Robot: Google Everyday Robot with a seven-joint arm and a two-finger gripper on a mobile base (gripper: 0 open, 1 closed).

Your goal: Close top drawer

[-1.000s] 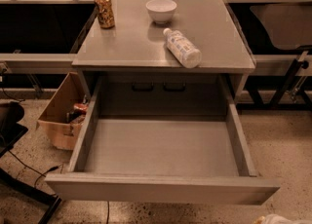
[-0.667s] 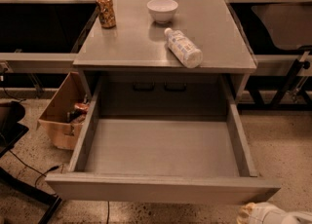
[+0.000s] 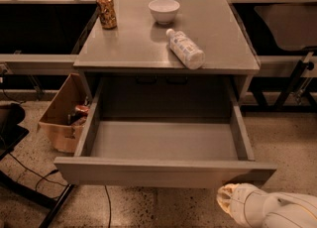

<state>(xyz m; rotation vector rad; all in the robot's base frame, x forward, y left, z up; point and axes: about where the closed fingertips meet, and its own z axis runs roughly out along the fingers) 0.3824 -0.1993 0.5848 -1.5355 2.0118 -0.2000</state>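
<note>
The jaws cannot be read as apart or together: the gripper (image 3: 232,200) shows only as a pale, rounded end at the bottom right of the camera view, with the cream arm (image 3: 282,212) running off behind it to the right. A second ago only a sliver of it showed at the lower right corner; since then it has come in and up to the left, so it now sits just below the right end of the top drawer (image 3: 163,172)'s front panel, against it, pushing it in. The drawer itself has gone in a little but is still mostly out, its deep grey tray bare, its flat front the nearest thing to the jaws and stretching away to their left. Beyond and above the jaws, on the worktop (image 3: 129,48), stand a can (image 3: 106,10) and a white bowl (image 3: 164,10), with a plastic bottle (image 3: 184,48) lying on its side nearer the front edge; a cardboard box (image 3: 62,118) rests on the floor far to the left. The approach looks done, and the push is under way. Next the jaws likely need only keep pressing the panel straight back; contact this far to the right might skew the drawer on its runners.
</note>
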